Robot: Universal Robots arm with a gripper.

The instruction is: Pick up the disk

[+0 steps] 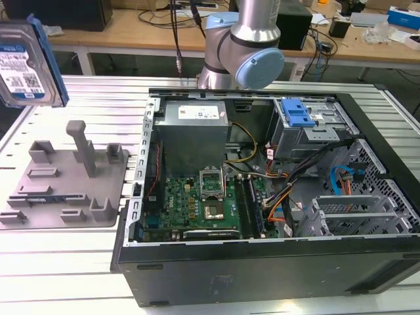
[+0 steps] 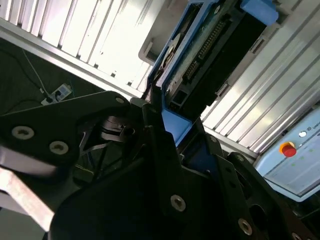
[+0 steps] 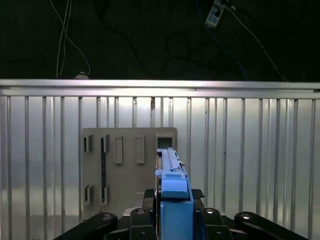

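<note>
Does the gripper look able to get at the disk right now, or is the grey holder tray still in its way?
Yes, apparently: the gripper is already clamped on the disk, which is raised above the table, well clear of the holder tray. Nothing stands between them.

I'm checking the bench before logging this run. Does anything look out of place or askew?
Only the disk: it hangs in the air at the exterior view's upper left, above the grey holder tray, not seated in any slot. In both wrist views the pincer clamps its blue rail. The open computer case looks undisturbed.
</note>
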